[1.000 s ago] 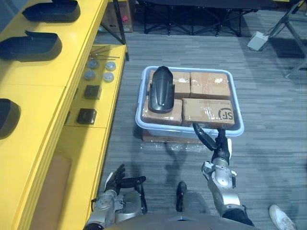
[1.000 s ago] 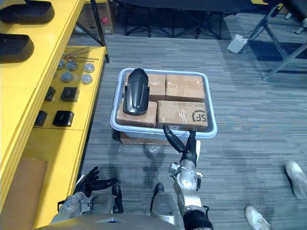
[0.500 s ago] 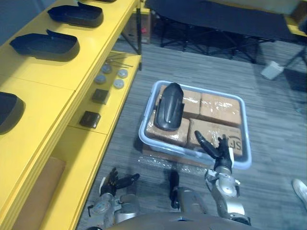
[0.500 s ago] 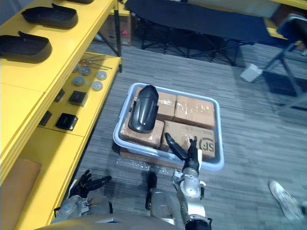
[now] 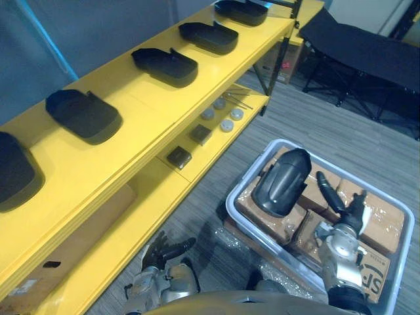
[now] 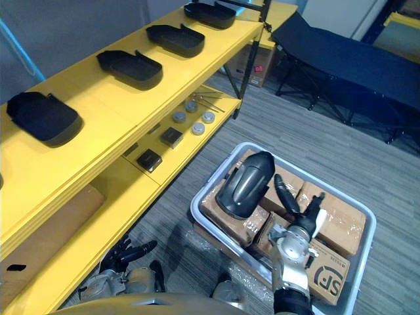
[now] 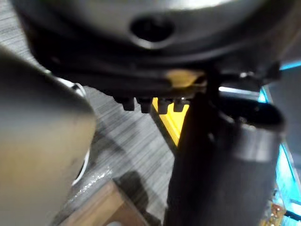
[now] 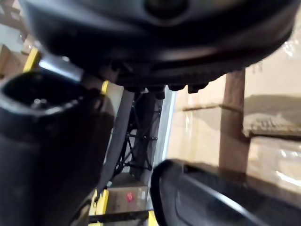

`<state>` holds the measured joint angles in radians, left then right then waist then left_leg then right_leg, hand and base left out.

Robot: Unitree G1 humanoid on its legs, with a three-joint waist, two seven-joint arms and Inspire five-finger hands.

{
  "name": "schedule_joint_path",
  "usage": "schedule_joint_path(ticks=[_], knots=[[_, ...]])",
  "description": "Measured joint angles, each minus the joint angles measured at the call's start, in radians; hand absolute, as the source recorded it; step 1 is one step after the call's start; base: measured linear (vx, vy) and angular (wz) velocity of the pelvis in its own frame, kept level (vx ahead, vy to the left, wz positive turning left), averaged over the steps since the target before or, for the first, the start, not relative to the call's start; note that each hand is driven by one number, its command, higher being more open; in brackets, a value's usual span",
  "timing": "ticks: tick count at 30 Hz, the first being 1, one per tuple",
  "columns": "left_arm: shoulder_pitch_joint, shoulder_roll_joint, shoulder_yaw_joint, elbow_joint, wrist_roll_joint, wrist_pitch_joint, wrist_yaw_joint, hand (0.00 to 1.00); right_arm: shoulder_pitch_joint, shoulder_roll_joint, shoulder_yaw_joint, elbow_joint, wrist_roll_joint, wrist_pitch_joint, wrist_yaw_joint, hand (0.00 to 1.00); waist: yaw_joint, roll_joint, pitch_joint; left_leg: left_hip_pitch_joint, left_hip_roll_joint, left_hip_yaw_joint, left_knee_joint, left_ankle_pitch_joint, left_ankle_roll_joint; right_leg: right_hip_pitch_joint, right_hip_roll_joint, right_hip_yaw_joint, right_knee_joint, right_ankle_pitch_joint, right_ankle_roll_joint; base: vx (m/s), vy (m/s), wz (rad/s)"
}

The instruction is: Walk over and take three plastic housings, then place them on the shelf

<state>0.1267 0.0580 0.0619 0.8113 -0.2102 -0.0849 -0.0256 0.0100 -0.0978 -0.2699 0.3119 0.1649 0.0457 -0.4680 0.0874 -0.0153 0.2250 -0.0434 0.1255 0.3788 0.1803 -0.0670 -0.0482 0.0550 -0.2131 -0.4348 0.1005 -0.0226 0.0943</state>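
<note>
One dark plastic housing [image 5: 282, 181] lies on cardboard boxes [image 5: 380, 220] inside a pale blue crate [image 5: 235, 209] on the floor. Its curved edge [image 8: 211, 197] shows close in the right wrist view. Several more housings [image 5: 164, 65] rest in a row on the top of the yellow shelf [image 5: 141, 125]. My right hand [image 5: 338, 207] hovers over the boxes just right of the crate's housing, fingers straight, holding nothing. My left hand [image 5: 161, 249] hangs low above the floor beside the shelf, fingers relaxed and empty.
The shelf's lower level carries small dark blocks [image 5: 178, 157], round metal discs [image 5: 223, 118] and thin rods. A flat cardboard box [image 5: 72, 236] lies under the shelf. A black folding cot [image 5: 367, 56] stands behind the crate. Grey carpet [image 5: 216, 216] separates shelf and crate.
The whole view has swung toward the shelf, so the camera moved. My right hand now sits higher over the boxes, nearer the housing. The left hand stays low.
</note>
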Motion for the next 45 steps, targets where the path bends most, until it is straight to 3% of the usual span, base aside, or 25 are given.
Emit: schedule_joint_path(ticks=[2,6,16,21,27,32,37,39,42,43,45], knots=[[-0.015,0.012,-0.011,0.018,0.018,0.008,0.004,1.00,-0.031,0.000,0.005,0.016,-0.010,0.037,-0.032,1.00,-0.005,-0.009,0.002,-0.001,-0.049,0.000,-0.059,0.020,0.023,-0.021,-0.029,0.004,-0.006,0.010,0.015,-0.02,0.144,0.13],[-0.023,0.017,-0.016,0.027,0.016,0.008,0.015,1.00,-0.056,0.007,0.006,0.088,-0.049,0.077,-0.072,1.00,-0.003,-0.014,0.005,-0.005,-0.078,-0.004,-0.072,0.029,0.040,-0.024,-0.039,0.028,-0.027,0.021,0.030,0.06,0.090,0.07],[-0.120,0.038,-0.049,0.040,-0.031,0.007,0.023,1.00,-0.297,-0.043,-0.010,0.166,-0.120,0.163,-0.191,1.00,-0.004,-0.004,0.148,-0.114,-0.059,-0.012,-0.007,0.017,0.047,-0.106,-0.015,0.066,-0.052,0.065,0.010,0.01,0.012,-0.03],[-0.132,0.044,-0.057,0.013,-0.043,0.003,0.024,1.00,-0.355,-0.112,-0.015,0.204,-0.122,0.167,-0.191,1.00,-0.006,-0.001,0.198,-0.142,-0.052,-0.002,0.018,0.005,0.051,-0.137,-0.012,0.097,-0.053,0.091,0.008,-0.06,0.029,-0.13],[-0.140,0.062,-0.058,0.005,-0.064,0.000,0.027,1.00,-0.433,-0.205,-0.015,0.279,-0.118,0.194,-0.189,1.00,-0.008,0.001,0.217,-0.209,-0.041,-0.006,0.082,-0.006,0.058,-0.178,-0.010,0.116,-0.063,0.119,0.006,-0.11,0.022,-0.05],[-0.173,0.068,-0.059,0.004,-0.062,-0.003,0.025,1.00,-0.499,-0.264,-0.008,0.324,-0.120,0.203,-0.128,1.00,-0.009,0.022,0.248,-0.288,-0.002,-0.001,0.201,-0.068,0.032,-0.230,0.013,0.168,-0.080,0.138,0.003,-0.18,0.001,-0.26],[-0.206,0.077,-0.088,0.021,-0.099,-0.018,0.047,1.00,-0.594,-0.361,0.126,0.365,-0.164,0.202,-0.066,1.00,-0.010,0.038,0.267,-0.344,0.021,-0.015,0.314,-0.128,0.032,-0.294,0.037,0.260,-0.085,0.173,0.011,-0.16,-0.010,-0.53],[-0.209,0.075,-0.090,0.021,-0.144,-0.035,0.051,1.00,-0.663,-0.386,0.158,0.393,-0.200,0.187,-0.048,1.00,-0.003,0.037,0.268,-0.376,-0.005,-0.107,0.357,-0.143,0.054,-0.318,0.047,0.306,-0.091,0.197,0.021,-0.11,0.015,-0.74],[-0.219,0.066,-0.102,0.023,-0.150,-0.047,0.066,1.00,-0.711,-0.423,0.187,0.425,-0.202,0.170,-0.026,1.00,-0.007,0.044,0.278,-0.393,-0.011,-0.117,0.388,-0.157,0.075,-0.319,0.045,0.328,-0.122,0.230,0.038,-0.06,0.027,-0.29],[-0.224,0.063,-0.104,0.024,-0.150,-0.047,0.072,1.00,-0.726,-0.444,0.210,0.467,-0.201,0.167,-0.010,0.00,-0.005,0.049,0.280,-0.398,-0.011,-0.121,0.399,-0.163,0.075,-0.320,0.045,0.329,-0.121,0.231,0.040,-0.08,0.023,-0.07],[-0.227,0.062,-0.104,0.025,-0.159,-0.047,0.088,1.00,-0.746,-0.464,0.244,0.502,-0.201,0.167,0.011,0.00,0.000,0.050,0.281,-0.409,-0.011,-0.123,0.407,-0.168,0.071,-0.336,0.045,0.329,-0.119,0.231,0.039,-0.11,-0.005,-0.05]])
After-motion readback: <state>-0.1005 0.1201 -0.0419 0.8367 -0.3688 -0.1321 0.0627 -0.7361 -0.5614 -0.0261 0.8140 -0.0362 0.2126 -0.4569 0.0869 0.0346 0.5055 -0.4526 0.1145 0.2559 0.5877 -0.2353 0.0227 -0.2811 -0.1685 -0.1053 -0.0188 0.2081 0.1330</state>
